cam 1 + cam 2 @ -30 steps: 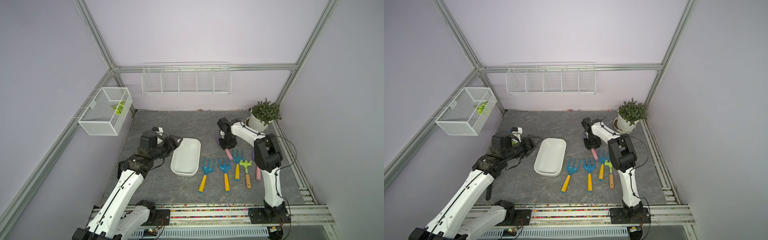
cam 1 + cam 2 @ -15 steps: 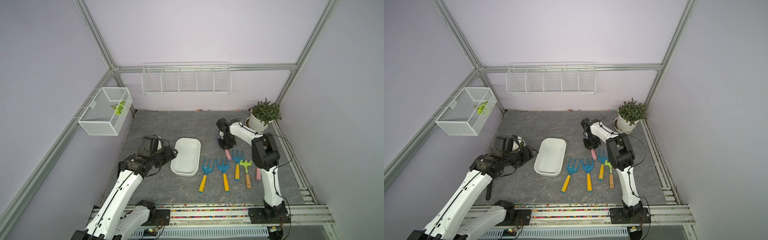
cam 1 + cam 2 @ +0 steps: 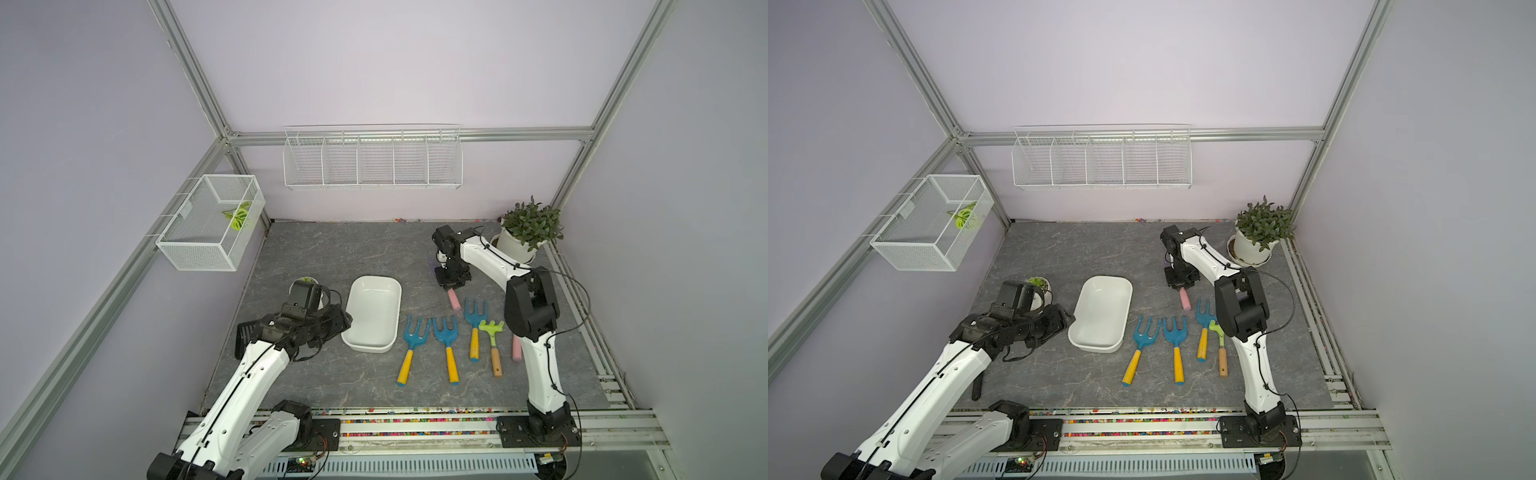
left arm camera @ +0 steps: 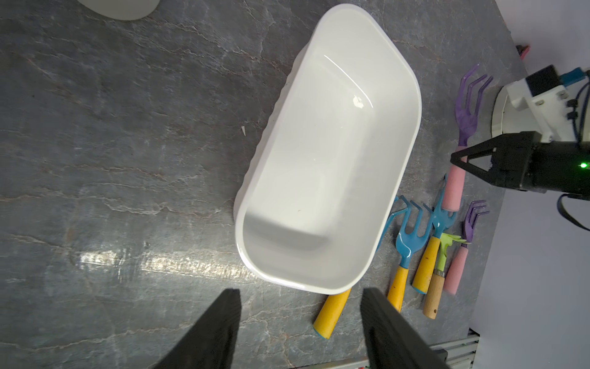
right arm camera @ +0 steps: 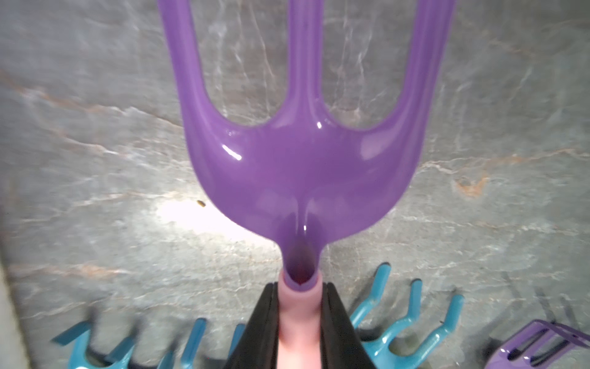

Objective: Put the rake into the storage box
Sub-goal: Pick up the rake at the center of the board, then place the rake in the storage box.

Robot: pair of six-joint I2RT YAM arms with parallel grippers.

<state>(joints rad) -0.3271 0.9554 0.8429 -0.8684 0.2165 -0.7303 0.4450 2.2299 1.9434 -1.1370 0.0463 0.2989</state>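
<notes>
The storage box is a shallow white oblong tub lying empty on the grey mat. The rake has a purple three-tined head and a pink handle. It lies low over the mat, right of the box. My right gripper is shut on the handle just behind the head. In both top views the arm hides the head. My left gripper is open and holds nothing, at the box's near left corner.
Three blue forks with yellow handles and a green rake with a wooden handle lie in a row right of the box. A second pink-handled tool lies behind my right arm. A potted plant stands back right. A small pot sits by my left wrist.
My right gripper has closed on the pink handle. My left arm has swung forward along the box's left side to its near corner, its jaws a little narrower.
</notes>
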